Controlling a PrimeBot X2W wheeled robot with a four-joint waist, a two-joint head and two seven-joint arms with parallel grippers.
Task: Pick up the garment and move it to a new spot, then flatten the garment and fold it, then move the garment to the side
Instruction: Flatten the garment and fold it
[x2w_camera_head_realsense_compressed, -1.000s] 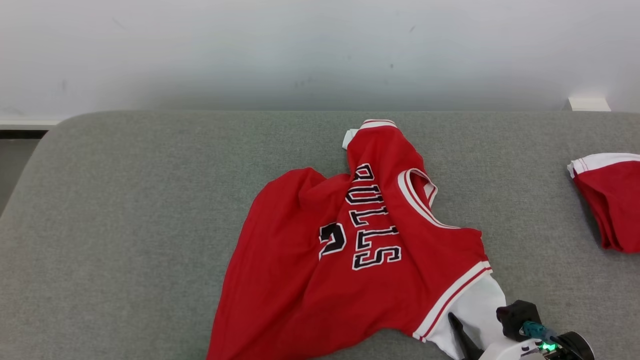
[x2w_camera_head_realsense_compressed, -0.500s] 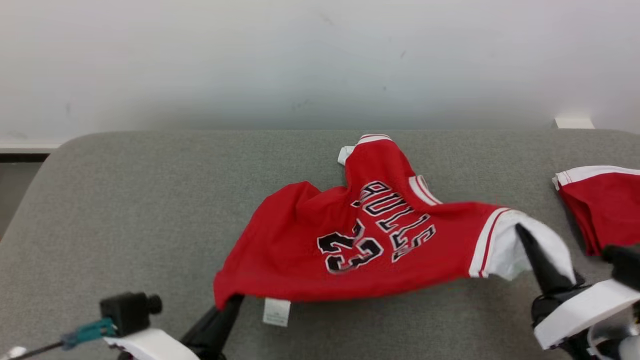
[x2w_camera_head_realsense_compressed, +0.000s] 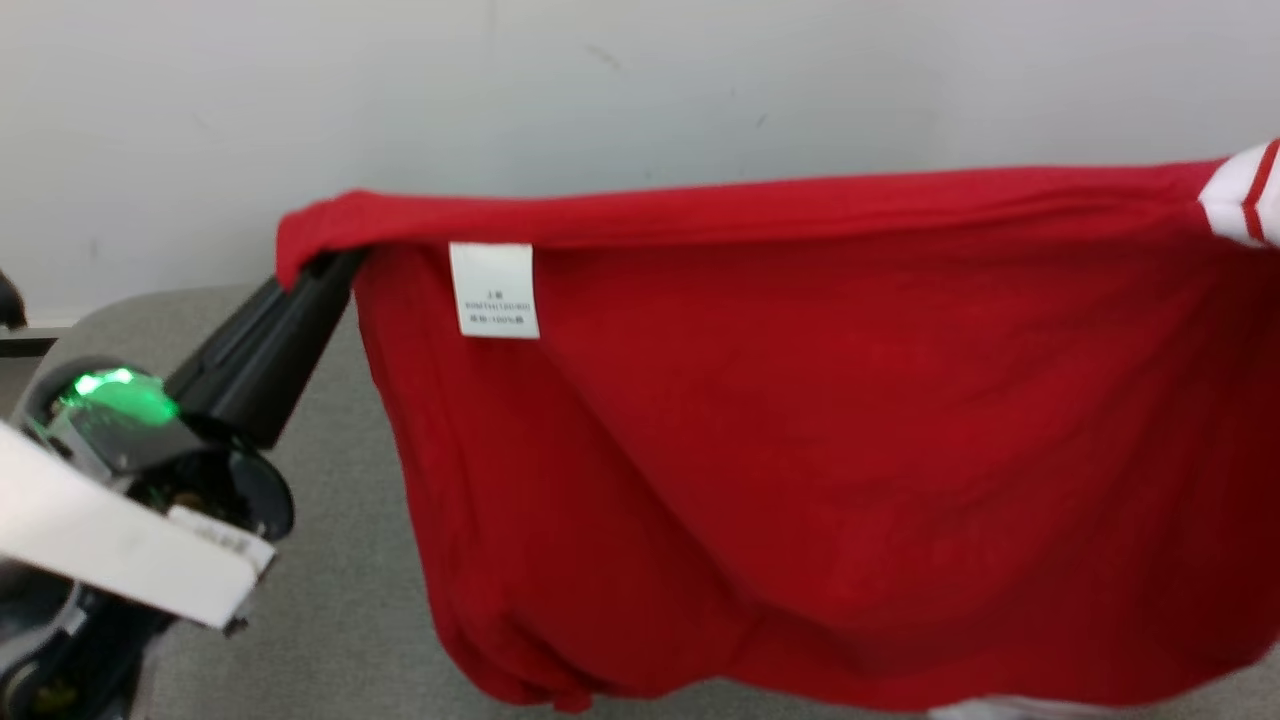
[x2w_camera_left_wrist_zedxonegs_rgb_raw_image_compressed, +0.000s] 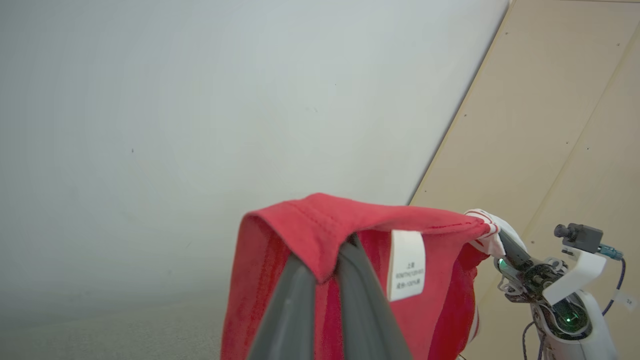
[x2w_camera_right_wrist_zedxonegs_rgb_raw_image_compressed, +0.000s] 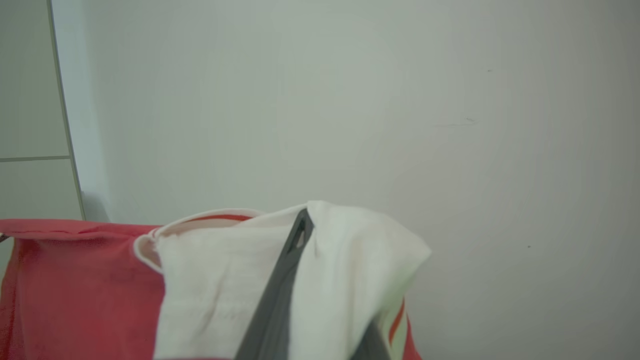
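Left and right jaws clamp the red garment, its white label illegible.

Everything is lit by soft, even light, and shadows are kept faint. The wall is seen pale, turning greyer low down in the left wrist view. The red garment is a little blurred in the head view, and the print on its label cannot be read. A small green light is seen glowing.

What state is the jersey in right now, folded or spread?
Spread, not folded: the jersey hangs stretched between left claw and right claw, each pinching one upper end.
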